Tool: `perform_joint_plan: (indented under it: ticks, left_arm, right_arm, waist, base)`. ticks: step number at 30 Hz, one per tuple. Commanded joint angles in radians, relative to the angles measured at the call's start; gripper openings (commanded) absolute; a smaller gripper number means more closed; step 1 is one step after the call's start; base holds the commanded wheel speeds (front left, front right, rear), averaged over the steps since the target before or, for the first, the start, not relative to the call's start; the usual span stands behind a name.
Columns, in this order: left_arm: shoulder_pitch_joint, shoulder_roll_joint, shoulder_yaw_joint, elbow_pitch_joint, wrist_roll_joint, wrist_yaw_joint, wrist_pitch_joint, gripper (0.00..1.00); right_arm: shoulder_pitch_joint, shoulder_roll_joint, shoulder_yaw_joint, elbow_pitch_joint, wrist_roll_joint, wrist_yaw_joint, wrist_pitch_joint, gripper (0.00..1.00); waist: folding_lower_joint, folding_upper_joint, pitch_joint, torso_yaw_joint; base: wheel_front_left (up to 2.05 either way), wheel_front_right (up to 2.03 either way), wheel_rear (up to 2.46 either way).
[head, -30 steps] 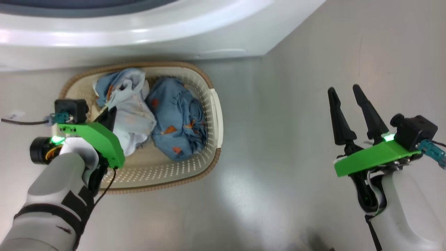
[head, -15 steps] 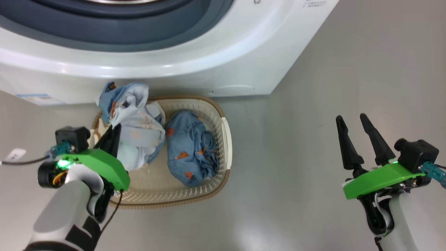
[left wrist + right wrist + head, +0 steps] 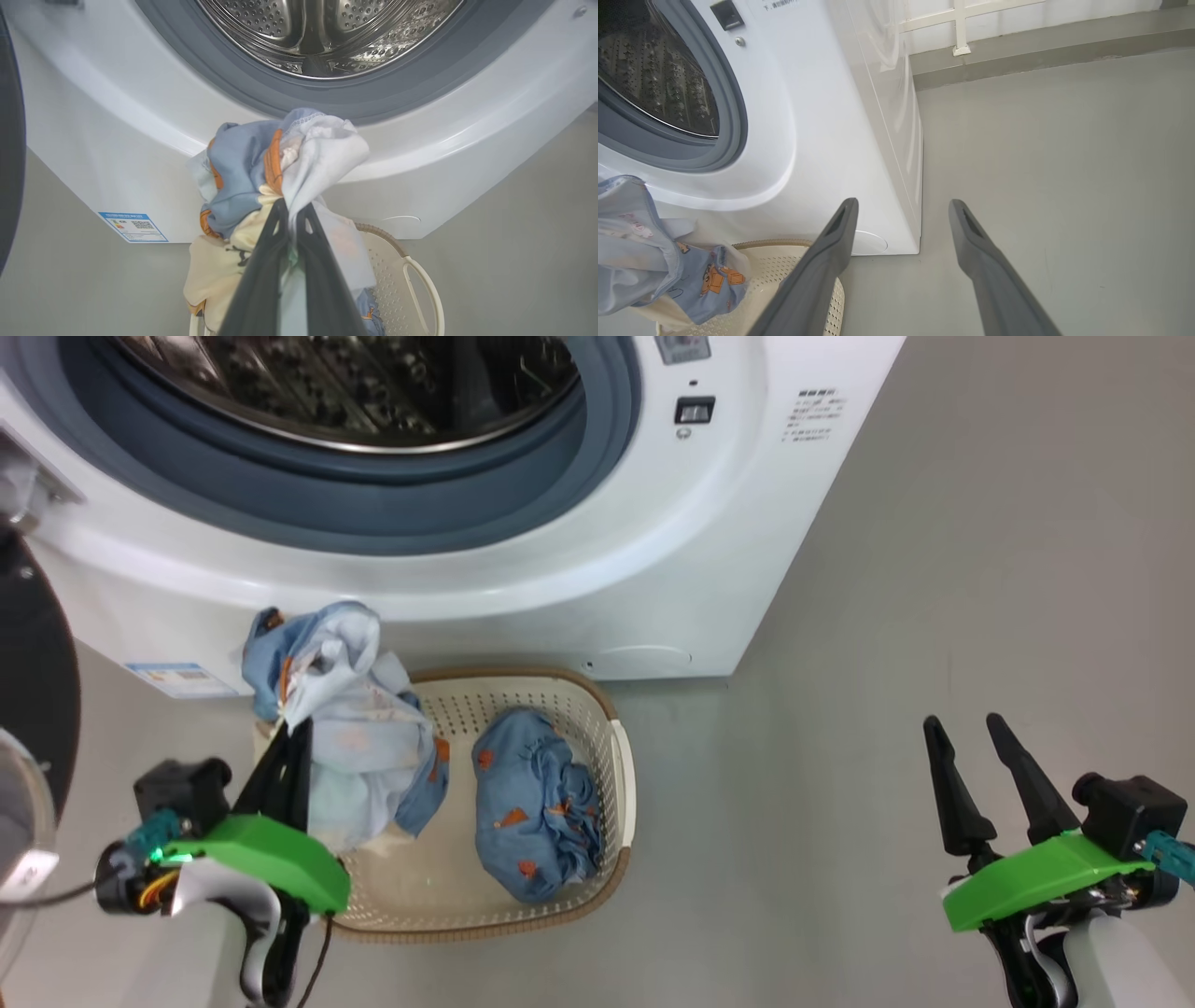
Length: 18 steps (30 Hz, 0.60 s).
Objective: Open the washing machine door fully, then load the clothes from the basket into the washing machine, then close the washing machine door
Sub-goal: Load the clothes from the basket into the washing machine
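Observation:
My left gripper [image 3: 297, 733] is shut on a bundle of clothes [image 3: 345, 747], pale blue-white and cream with orange prints, held up over the basket's back-left corner. In the left wrist view the bundle [image 3: 261, 158] hangs from the left gripper [image 3: 292, 207] just below the washing machine's [image 3: 93, 140] open steel drum [image 3: 322, 32]. A blue printed garment [image 3: 532, 812] lies in the cream basket [image 3: 624, 803]. The washing machine door [image 3: 33, 681] stands open at the left edge. My right gripper [image 3: 962, 721] is open over bare floor, holding nothing.
The washing machine [image 3: 523, 560] stands directly behind the basket, a blue label sticker [image 3: 177, 679] low on its front. Grey floor [image 3: 934, 569] spreads to the right. In the right wrist view a wall base [image 3: 1041, 42] runs behind the machine.
The camera has tilted up, bringing the drum into view. My left gripper has lifted the pale bundle out of the basket toward the machine front. The right gripper stays open.

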Motion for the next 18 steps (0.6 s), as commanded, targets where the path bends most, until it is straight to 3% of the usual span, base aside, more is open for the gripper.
perform_joint_plan:
  ticks: [1, 18]
  left_arm:
    - [0.018, 0.025, 0.049, -0.042, 0.020, -0.002, -0.011, 0.00]
    - [0.266, -0.015, 0.185, -0.319, 0.161, -0.010, -0.011, 0.00]
  right_arm:
    - [0.024, -0.010, 0.016, -0.018, 0.001, 0.003, -0.007, 1.00]
    - [0.135, -0.013, -0.022, -0.007, -0.011, 0.003, -0.007, 1.00]
  waist:
    - [0.0000, -0.0001, -0.031, 0.003]
    - [0.0000, -0.0001, -0.164, 0.002]
  base:
    - [0.00, 0.00, 0.00]
    - [0.00, 0.00, 0.00]
